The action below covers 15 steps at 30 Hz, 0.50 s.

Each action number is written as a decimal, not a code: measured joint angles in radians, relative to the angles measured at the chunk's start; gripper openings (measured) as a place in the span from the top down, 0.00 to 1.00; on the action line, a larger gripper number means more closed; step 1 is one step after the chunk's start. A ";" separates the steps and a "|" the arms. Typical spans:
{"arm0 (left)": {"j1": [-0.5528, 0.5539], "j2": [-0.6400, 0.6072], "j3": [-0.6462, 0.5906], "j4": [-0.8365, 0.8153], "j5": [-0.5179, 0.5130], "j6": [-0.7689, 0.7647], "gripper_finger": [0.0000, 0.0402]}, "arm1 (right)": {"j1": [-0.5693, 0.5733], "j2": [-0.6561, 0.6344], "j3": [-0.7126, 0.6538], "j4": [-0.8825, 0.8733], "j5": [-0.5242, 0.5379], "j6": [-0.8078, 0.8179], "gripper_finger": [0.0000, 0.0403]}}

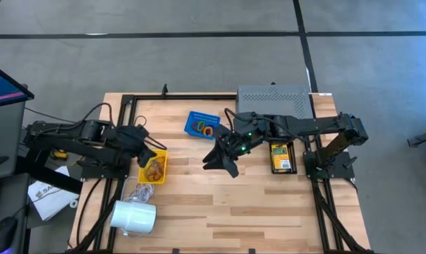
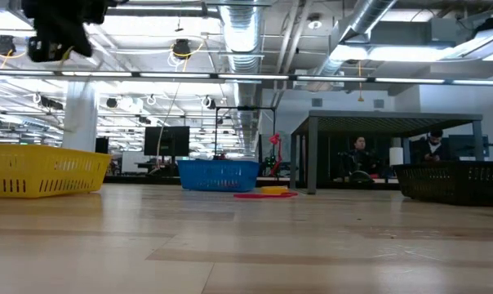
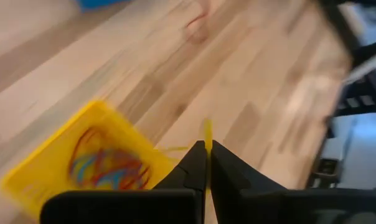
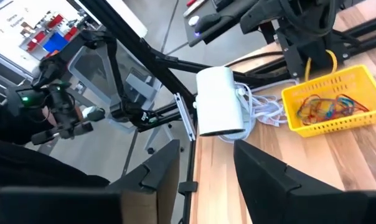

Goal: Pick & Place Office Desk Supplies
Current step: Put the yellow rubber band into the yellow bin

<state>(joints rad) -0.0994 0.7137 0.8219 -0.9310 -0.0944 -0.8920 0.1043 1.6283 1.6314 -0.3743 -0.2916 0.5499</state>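
Rubber bands [image 3: 107,165] in yellow basket [image 1: 152,168] | no legible writing

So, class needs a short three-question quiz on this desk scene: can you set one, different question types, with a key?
1. True or false: the right tool grips a crayon box.
2. The shut left tool pinches: A) a metal clip B) a yellow rubber band C) a cord.
3. What lies in the black tray?

Key: 1 false, it is open and empty. 2 B, above the yellow basket. 3 a crayon box.
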 joint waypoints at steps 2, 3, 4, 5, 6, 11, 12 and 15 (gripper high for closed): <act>0.000 0.008 0.000 -0.060 0.000 -0.030 1.00 | 0.000 0.000 0.000 -0.011 0.000 0.000 0.64; 0.000 0.011 0.000 -0.092 0.000 -0.041 1.00 | 0.000 0.000 0.000 -0.017 0.000 0.000 0.64; 0.000 0.015 0.000 -0.122 0.001 -0.054 1.00 | 0.000 0.000 0.000 -0.024 0.000 0.000 0.64; 0.000 0.022 0.000 -0.141 0.001 -0.058 1.00 | 0.000 0.000 0.000 -0.028 0.000 0.000 0.65; 0.000 0.023 0.000 -0.158 0.001 -0.061 1.00 | 0.000 0.000 0.000 -0.029 0.000 0.000 0.65; 0.000 0.075 0.000 -0.196 -0.002 -0.063 1.00 | 0.000 0.000 0.000 -0.032 0.003 0.000 0.66; 0.000 0.091 0.000 -0.196 -0.002 -0.063 1.00 | 0.000 0.000 0.000 -0.032 0.003 0.000 0.67; 0.000 0.143 0.000 -0.195 0.004 -0.059 1.00 | 0.000 0.000 0.000 -0.033 0.003 0.000 0.67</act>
<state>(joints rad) -0.0990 0.8563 0.8215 -1.1259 -0.0906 -0.9513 0.1043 1.6283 1.6314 -0.4068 -0.2882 0.5499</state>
